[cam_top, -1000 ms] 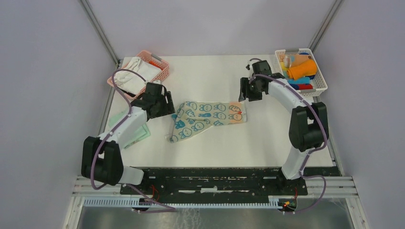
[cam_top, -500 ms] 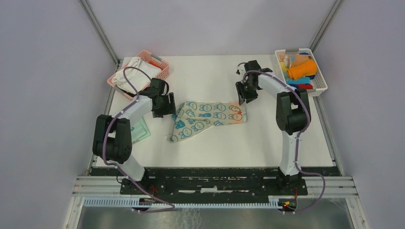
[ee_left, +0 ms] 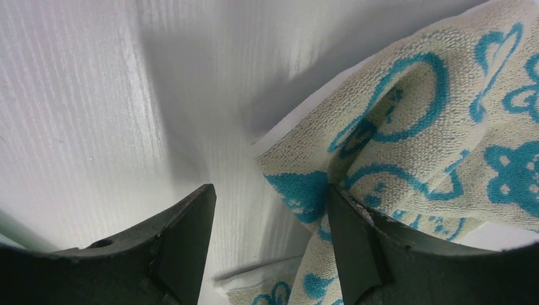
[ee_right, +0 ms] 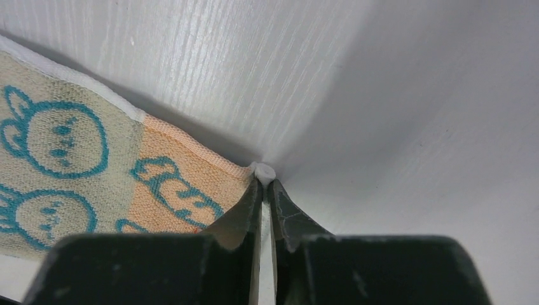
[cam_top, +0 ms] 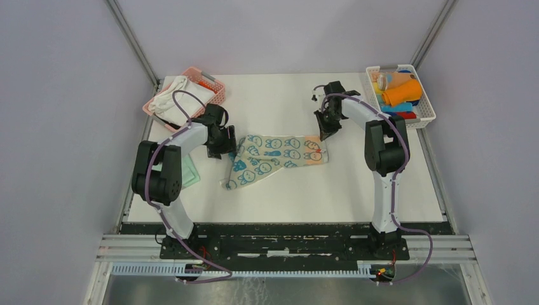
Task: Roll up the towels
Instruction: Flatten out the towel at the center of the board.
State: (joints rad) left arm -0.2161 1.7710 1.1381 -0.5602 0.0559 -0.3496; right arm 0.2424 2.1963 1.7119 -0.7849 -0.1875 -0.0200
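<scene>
Right gripper newly on one towel

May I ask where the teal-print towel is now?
Top view: the teal-print towel lies mid-table, right of the mint green towel and left of the white basket.

Your surroundings, item by item:
- Table: white, flat top; close up you see a fine ribbed grain.
- Walls: pale lilac-grey panels to the left, back and right.
- Corner posts: two slanting metal bars, left and right.
- Near edge: black mounting plate on silver rails; dull metal sheet below.
- Light: soft and even, with faint shadows.
</scene>
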